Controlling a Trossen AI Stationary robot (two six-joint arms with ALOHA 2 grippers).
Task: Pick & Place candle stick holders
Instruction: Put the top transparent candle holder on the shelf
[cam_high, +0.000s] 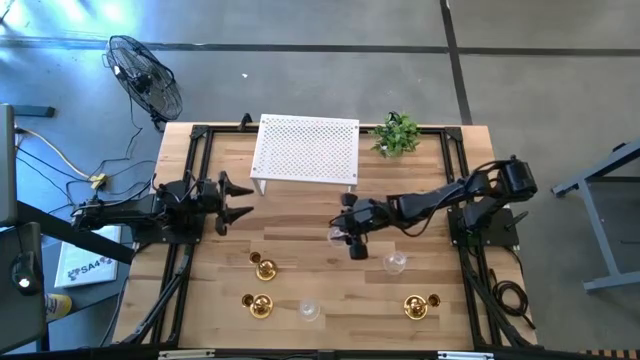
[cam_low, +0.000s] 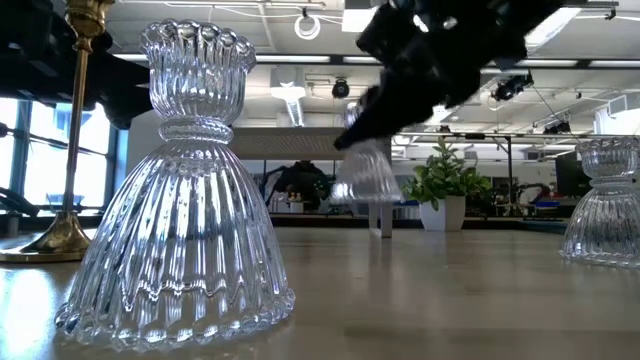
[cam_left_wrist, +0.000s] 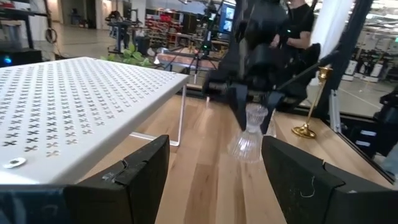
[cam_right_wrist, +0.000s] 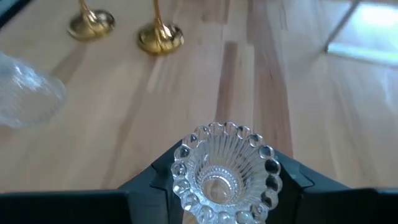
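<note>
The right claw (cam_high: 343, 234) reaches out over the middle of the wooden table (cam_high: 300, 215), its dark fingers clamped on the scalloped, ribbed rim of a clear glass candle holder (cam_right_wrist: 222, 172). In the low view that holder (cam_low: 366, 180) hangs above the tabletop, blurred, with its flared base pointing down; the left wrist view shows the same: a fluted bell of glass (cam_left_wrist: 250, 134) under the black fingers.

Just beside this claw, toward the table's front right, a second glass holder (cam_high: 396, 263) stands on the planks. Farther to the front stands a third glass one (cam_high: 310, 310), ridged like a pleated skirt with a beaded cup on top. Shiny brass holders with round bases and slim stems stand nearby: one (cam_high: 264, 266) to the claw's front left, another (cam_high: 259, 304) beyond it, and one (cam_high: 416, 306) at the front right.

Behind the claw sits a white perforated metal shelf (cam_high: 306, 150) on thin legs, with a small green plant (cam_high: 397, 134) next to it.

The left claw (cam_high: 240, 198) hovers at the table's left side, fingers spread wide, holding nothing.
</note>
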